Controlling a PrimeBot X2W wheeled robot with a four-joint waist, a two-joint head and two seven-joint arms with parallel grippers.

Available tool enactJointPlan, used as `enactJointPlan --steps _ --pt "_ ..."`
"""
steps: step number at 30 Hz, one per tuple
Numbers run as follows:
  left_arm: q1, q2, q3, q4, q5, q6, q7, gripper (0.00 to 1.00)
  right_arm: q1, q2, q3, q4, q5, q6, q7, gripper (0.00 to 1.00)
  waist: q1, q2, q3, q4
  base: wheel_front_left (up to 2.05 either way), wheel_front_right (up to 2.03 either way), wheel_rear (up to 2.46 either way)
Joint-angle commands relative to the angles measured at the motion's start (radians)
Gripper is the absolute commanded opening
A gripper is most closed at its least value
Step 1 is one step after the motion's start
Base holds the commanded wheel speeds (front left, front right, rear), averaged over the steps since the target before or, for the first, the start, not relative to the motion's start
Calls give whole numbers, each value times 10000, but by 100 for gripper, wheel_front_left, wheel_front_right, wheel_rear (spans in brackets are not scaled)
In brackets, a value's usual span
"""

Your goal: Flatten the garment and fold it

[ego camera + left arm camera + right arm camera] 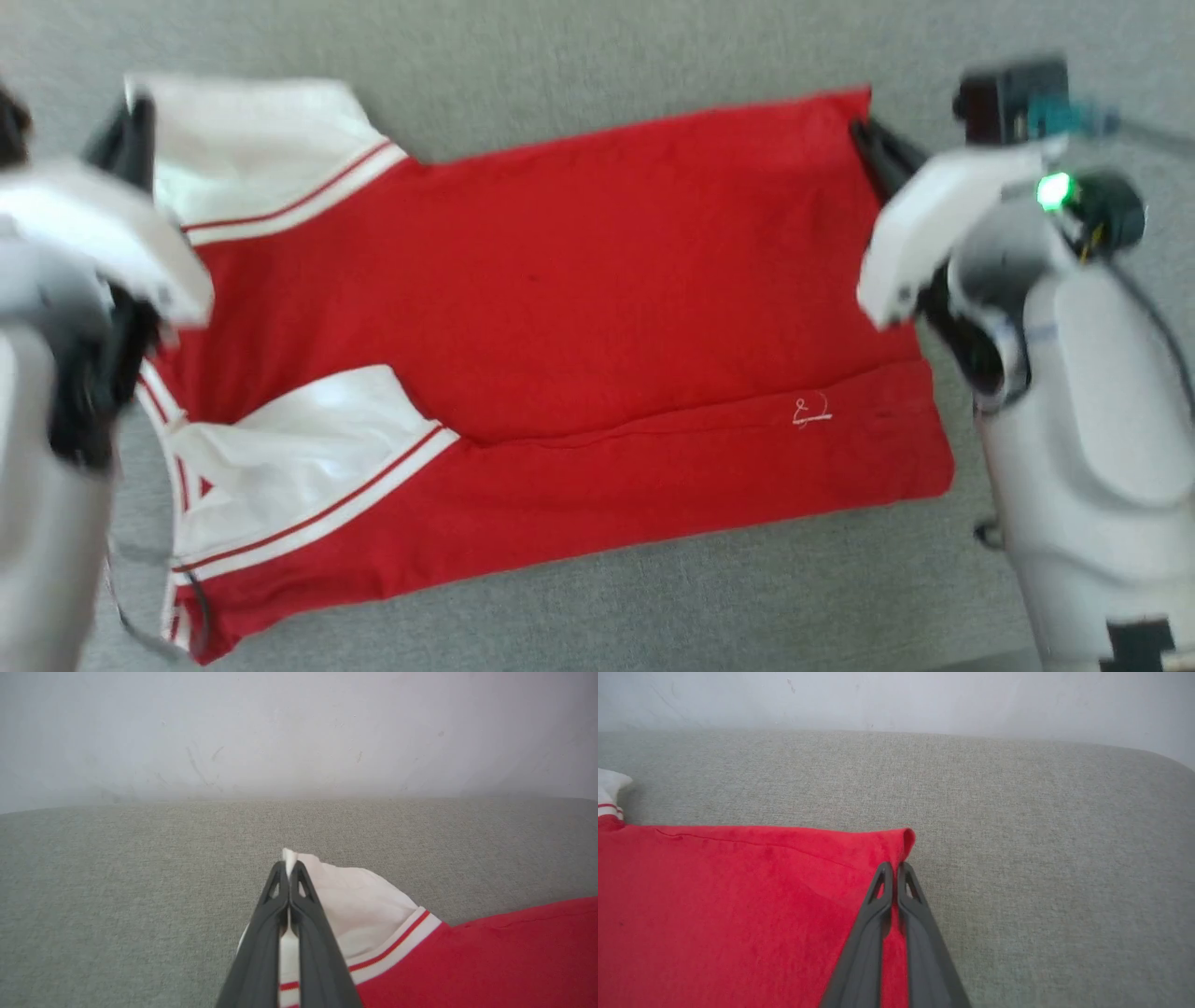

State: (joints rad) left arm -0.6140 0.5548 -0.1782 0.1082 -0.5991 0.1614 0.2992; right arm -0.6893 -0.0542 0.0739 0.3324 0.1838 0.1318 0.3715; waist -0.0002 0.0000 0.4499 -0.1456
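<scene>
A red jersey-style short-sleeved shirt (597,280) with white sleeves and red-and-white striped trim lies spread across a grey woven fabric surface (653,597). Its sleeves point toward the robot's left and its hem toward the right. A lengthwise fold runs along its near side.

The left hand (289,868), two long dark fingers, sits at the shirt's far left corner. It is clamped narrow on the edge of the far white sleeve (355,905), and a sliver of white cloth pokes out past the fingertips. The right hand (895,868) sits at the far right corner, fingers pressed together on the rolled red hem corner (903,840).

Both pale forearms reach in from the near side, fingers pointing away from the robot, low over the surface. A green light (1053,191) glows on the right wrist. A small white stitched mark (811,411) near the hem is too blurred to read.
</scene>
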Motion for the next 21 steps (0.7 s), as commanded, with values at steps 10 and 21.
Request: enactJointPlan --steps 10,21 --pt "4528 -442 674 -2122 -597 938 -837 0 2369 -724 -41 -283 355 -11 -978 0 2 0 -2199 729 0 0 0" --pt "6925 -1054 71 -2617 -1196 995 -529 0 3474 -1740 455 -129 571 -11 794 0 2 0 -2422 1158 0 0 0"
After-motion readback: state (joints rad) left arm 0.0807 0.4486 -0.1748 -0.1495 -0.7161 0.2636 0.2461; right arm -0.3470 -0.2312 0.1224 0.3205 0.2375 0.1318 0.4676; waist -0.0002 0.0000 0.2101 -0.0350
